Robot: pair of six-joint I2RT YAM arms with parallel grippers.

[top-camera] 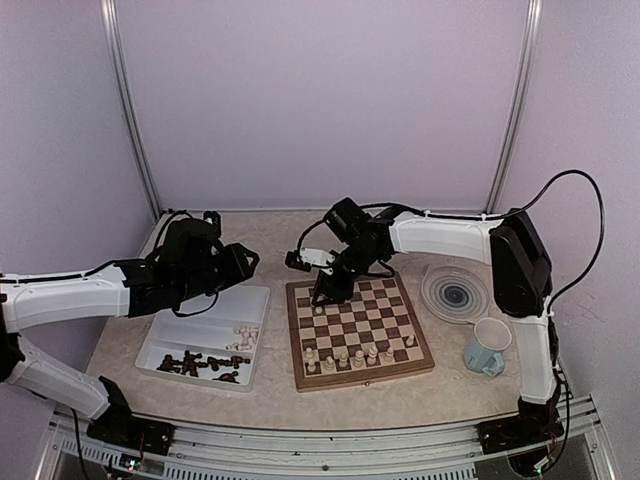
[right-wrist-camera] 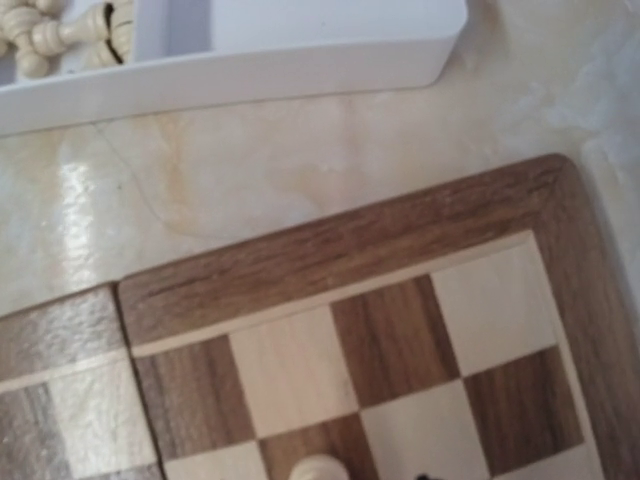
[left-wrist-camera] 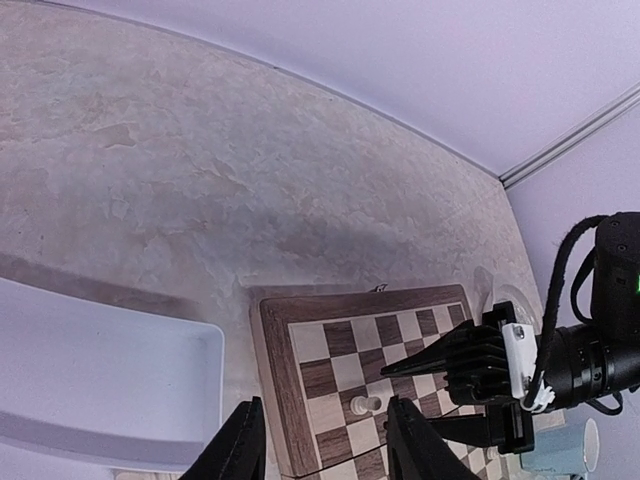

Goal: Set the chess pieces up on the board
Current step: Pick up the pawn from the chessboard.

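The board [top-camera: 300,335] lies mid-table. Several pale chess pieces [top-camera: 358,357] stand along its near rows. One pale piece [top-camera: 319,310] sits alone on the far left squares; it also shows in the left wrist view [left-wrist-camera: 367,403] and at the bottom edge of the right wrist view [right-wrist-camera: 318,468]. It stands upright. My right gripper [top-camera: 323,292] hovers just beside it, fingers [left-wrist-camera: 470,360] apart and empty. My left gripper [top-camera: 245,262] is open and empty above the tray's far end, its fingers [left-wrist-camera: 240,445] framing the board's left edge [left-wrist-camera: 275,380].
A white tray [top-camera: 262,300] left of the board holds dark pieces [top-camera: 200,362] and a few pale ones [top-camera: 243,340]; it shows in the right wrist view [right-wrist-camera: 300,60]. A round grey-ringed plate [top-camera: 455,293] and a pale blue cup [top-camera: 487,347] stand right of the board.
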